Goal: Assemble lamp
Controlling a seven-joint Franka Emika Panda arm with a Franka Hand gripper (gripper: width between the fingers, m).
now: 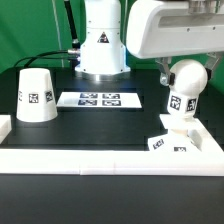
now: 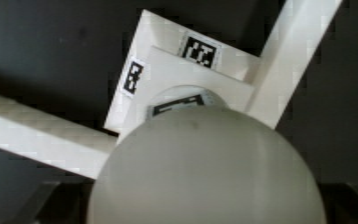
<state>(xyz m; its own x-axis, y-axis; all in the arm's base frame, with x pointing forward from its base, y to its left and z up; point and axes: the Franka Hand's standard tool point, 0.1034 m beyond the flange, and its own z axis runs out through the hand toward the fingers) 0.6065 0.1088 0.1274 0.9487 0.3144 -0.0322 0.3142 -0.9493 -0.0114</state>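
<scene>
White round ball bulb (image 1: 186, 82) w/ square tag stands upright over the small blocky white base (image 1: 168, 141), in the corner of the white raised border (image 1: 100, 160) at the exterior view's right; can't tell if they touch. Two-finger gripper (image 1: 187, 70) clamps the bulb from above. White cone shade (image 1: 37, 97) stands well apart at the left, marker board (image 1: 98, 99) btwn them on the black table (image 1: 110, 125)
</scene>
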